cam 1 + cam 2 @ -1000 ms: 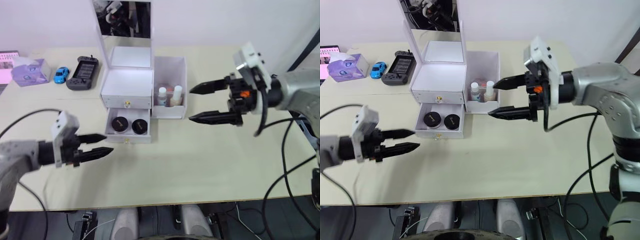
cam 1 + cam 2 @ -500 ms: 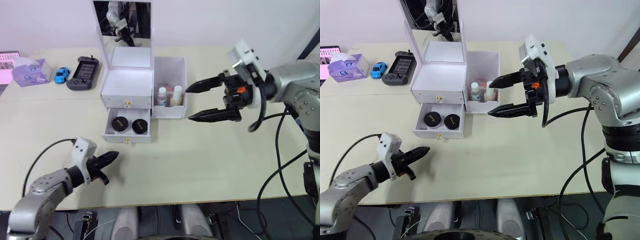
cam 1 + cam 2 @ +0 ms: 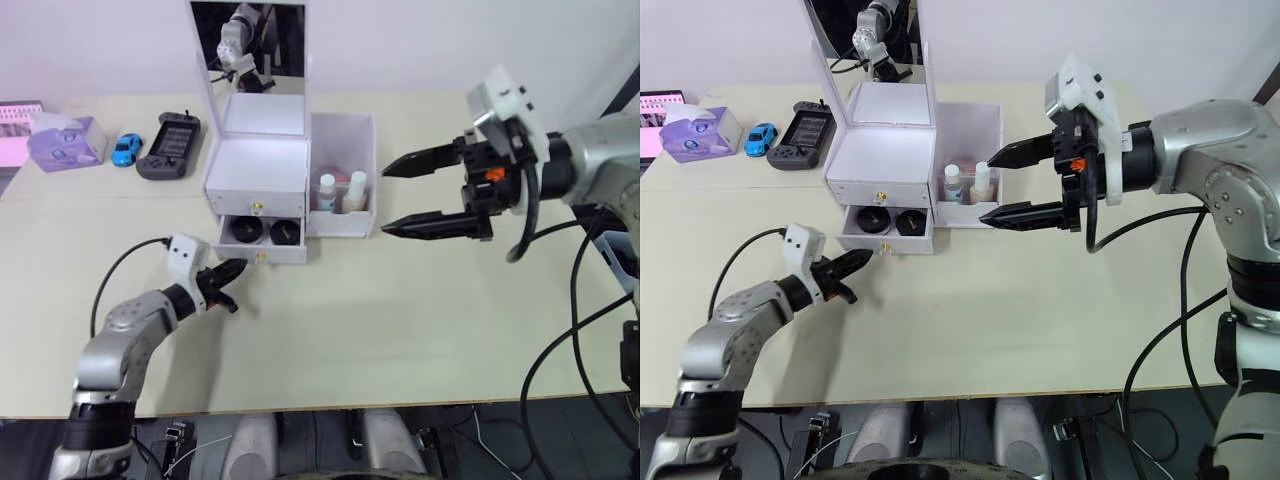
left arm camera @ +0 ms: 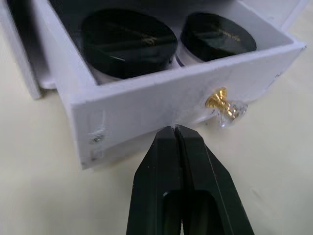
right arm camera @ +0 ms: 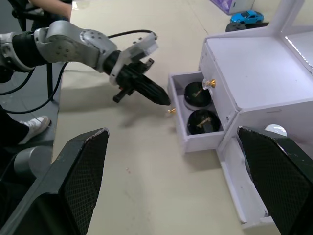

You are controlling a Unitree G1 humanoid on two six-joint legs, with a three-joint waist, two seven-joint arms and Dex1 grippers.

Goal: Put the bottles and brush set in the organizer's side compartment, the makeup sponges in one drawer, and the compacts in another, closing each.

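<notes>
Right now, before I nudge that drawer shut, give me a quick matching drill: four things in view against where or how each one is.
Things:
1. compacts
2. bottles
3. left gripper
4. right gripper

States:
a. open, held above the table
b. standing in the side compartment
c. shut, tips at the lower drawer front
d. lying in the partly open lower drawer

Pairs: 1-d, 2-b, 3-c, 4-a

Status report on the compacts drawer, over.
Left pincer shut, tips against the lower drawer front. Right pincer open, empty, beside the side compartment. Both compacts inside, drawer partly open. Nothing blocking.
</notes>
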